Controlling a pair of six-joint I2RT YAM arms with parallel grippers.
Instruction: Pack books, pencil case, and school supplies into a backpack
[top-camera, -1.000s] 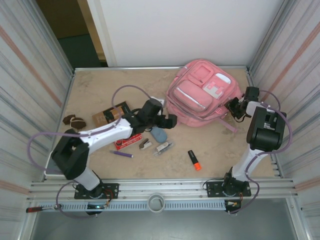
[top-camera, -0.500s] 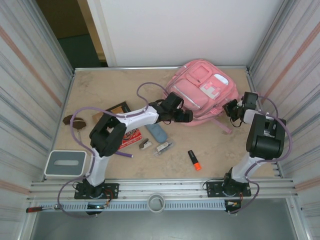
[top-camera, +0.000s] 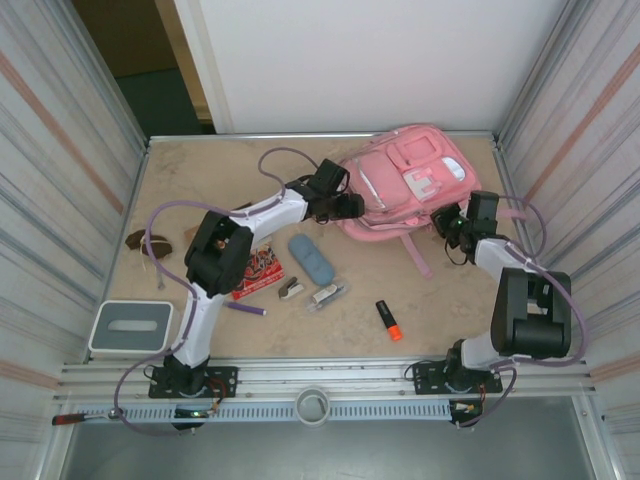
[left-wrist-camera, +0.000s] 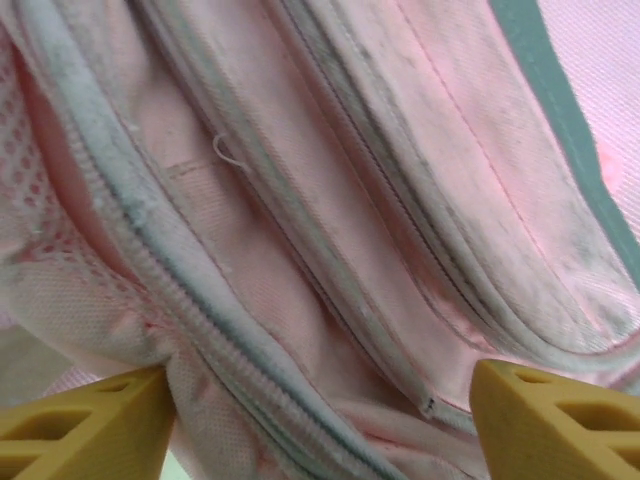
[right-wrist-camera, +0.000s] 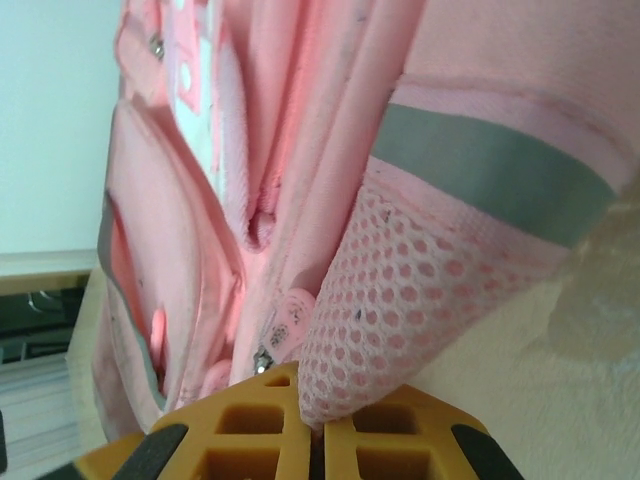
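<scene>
Backpack (top-camera: 410, 185): 1 | pencil case (top-camera: 311, 258): 1 | left pincer (top-camera: 350, 207): spread | right pincer (right-wrist-camera: 312, 415): clenched on Backpack

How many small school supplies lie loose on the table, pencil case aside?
4: purple pen leftmost, white-and-brown stapler-like piece, clear clip beside it, orange-and-black highlighter rightmost. The left arm may hide others.
</scene>
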